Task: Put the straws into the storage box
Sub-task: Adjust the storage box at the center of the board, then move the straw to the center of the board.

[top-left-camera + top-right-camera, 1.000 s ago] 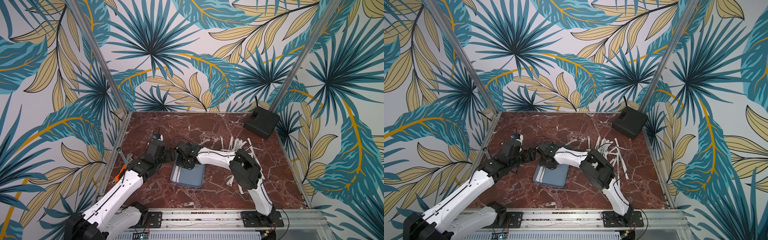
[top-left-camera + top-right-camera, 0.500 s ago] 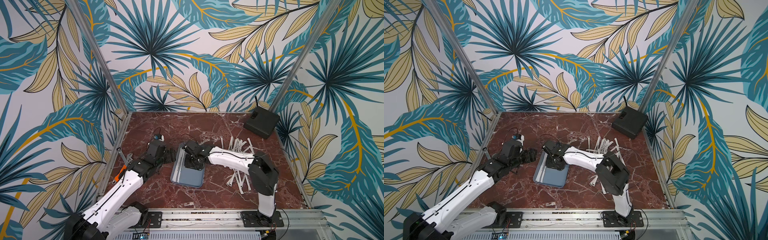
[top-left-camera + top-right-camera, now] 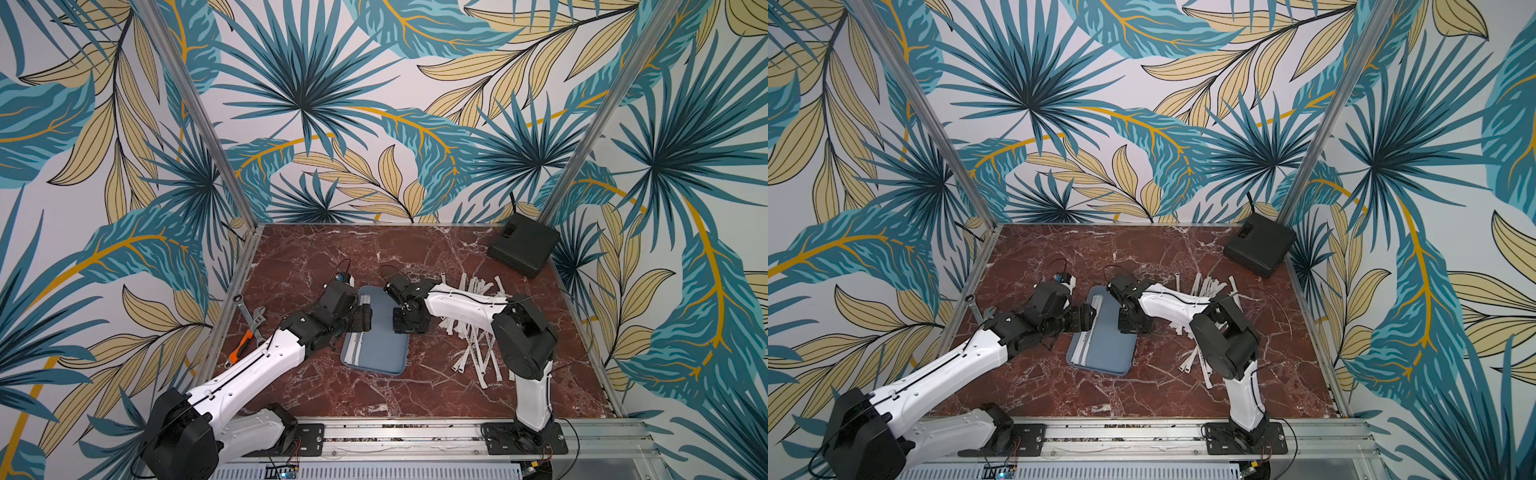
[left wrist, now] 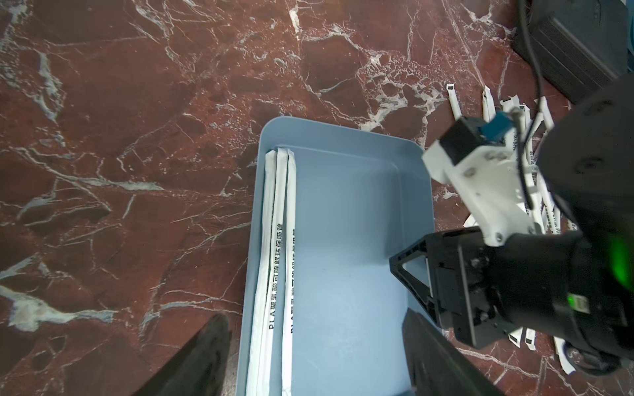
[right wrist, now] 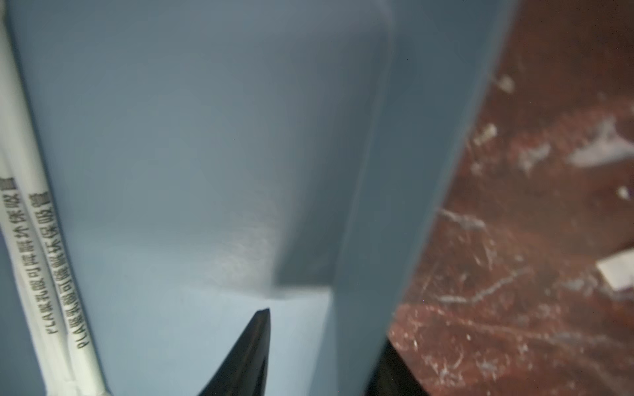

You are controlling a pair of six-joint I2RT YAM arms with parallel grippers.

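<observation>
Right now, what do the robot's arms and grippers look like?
The left arm and right arm have white shell links between bulky black joints, with thin black cables along them. The left gripper and right gripper are black with tapered fingers. A green light glows on the right wrist.

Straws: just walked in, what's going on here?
Two arms are moving straws into the tray. A few lie along one long side of it. Most are in the pile on the table by the right arm. The right gripper is open and empty, its jaws straddling the tray's opposite long wall. The left gripper hovers open over the side with the straws, also empty.
</observation>
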